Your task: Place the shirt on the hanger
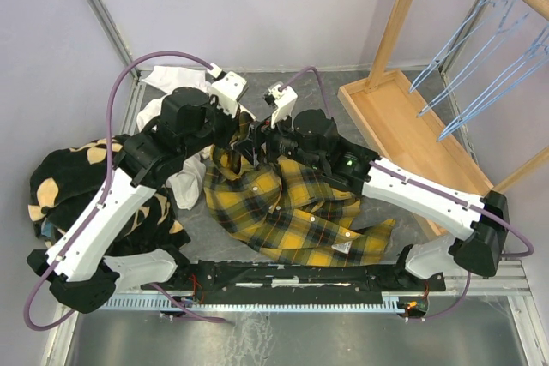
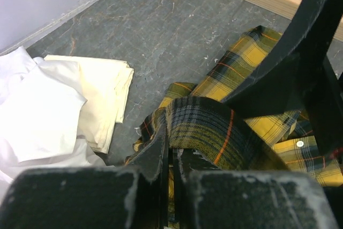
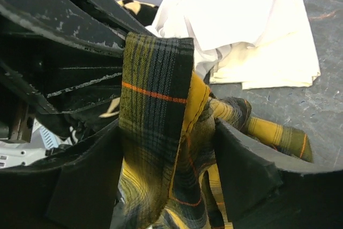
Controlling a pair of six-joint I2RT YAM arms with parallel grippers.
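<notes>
Left jaws sit nearly closed, pinching a band of shirt (image 2: 214,132). Right jaws, still open, are closing on a bunched fold of the same cloth, close beside them. Rest of shirt lies crumpled on the tabletop (image 2: 161,20) below. Step, by my reading: lifting and opening the shirt. Hanger (image 1: 452,46) not yet fetched; it hangs on the wooden rack (image 1: 403,117), well apart. Next move calls for finding the collar and shoulders. White garment (image 2: 48,105) lies just beside, fleece (image 1: 69,186) at left. Grey scuffed tabletop, lilac walls.
</notes>
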